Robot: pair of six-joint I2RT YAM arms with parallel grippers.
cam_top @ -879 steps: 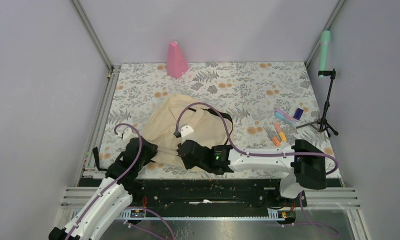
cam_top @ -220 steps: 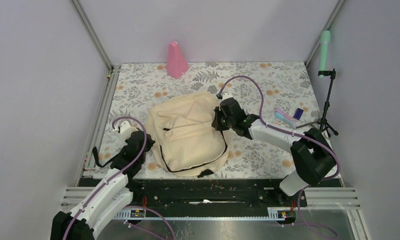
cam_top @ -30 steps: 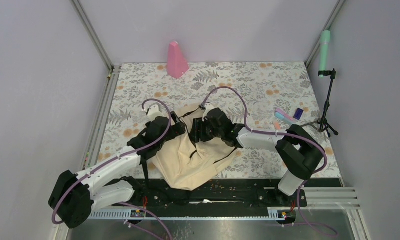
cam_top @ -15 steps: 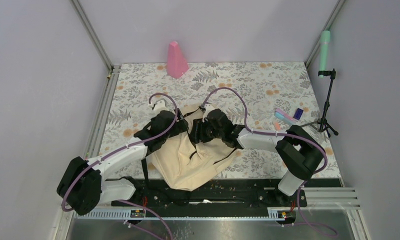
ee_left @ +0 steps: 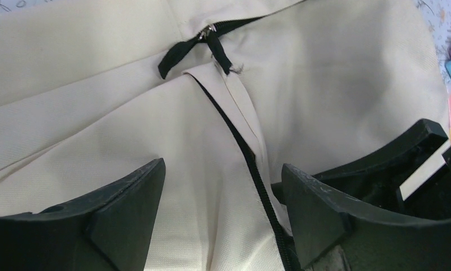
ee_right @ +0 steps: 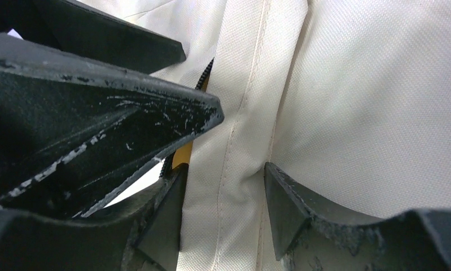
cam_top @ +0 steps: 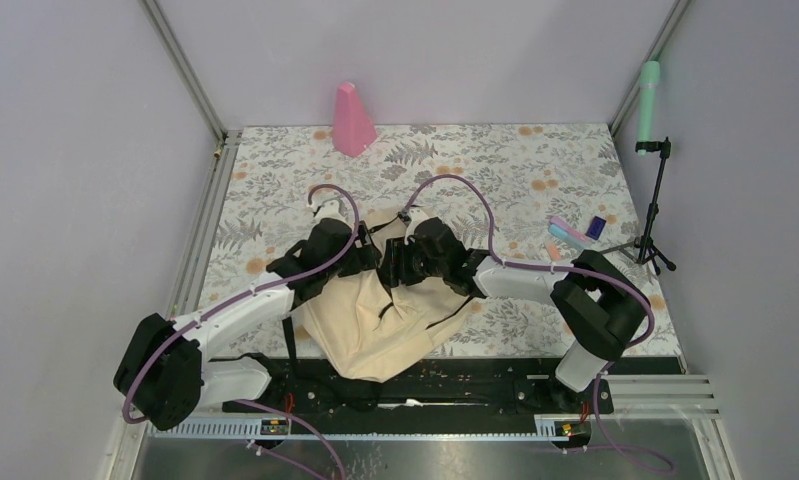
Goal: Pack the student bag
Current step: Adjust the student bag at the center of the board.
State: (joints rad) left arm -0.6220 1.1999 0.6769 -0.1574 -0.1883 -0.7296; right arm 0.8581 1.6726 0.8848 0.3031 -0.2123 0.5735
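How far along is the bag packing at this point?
Done: nothing visibly packed; the pens lie on the table, right of the bag. Under way: the right end effector is closing on a fabric fold beside the zipper; the left end effector straddles the zipper, open. Left: opening the bag, loading pens, closing.

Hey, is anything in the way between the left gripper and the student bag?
Nothing visible stands between them. The left gripper hangs right over the student bag, jaws apart, the zipper line running between them. The right gripper is closing on a fabric fold close beside it.
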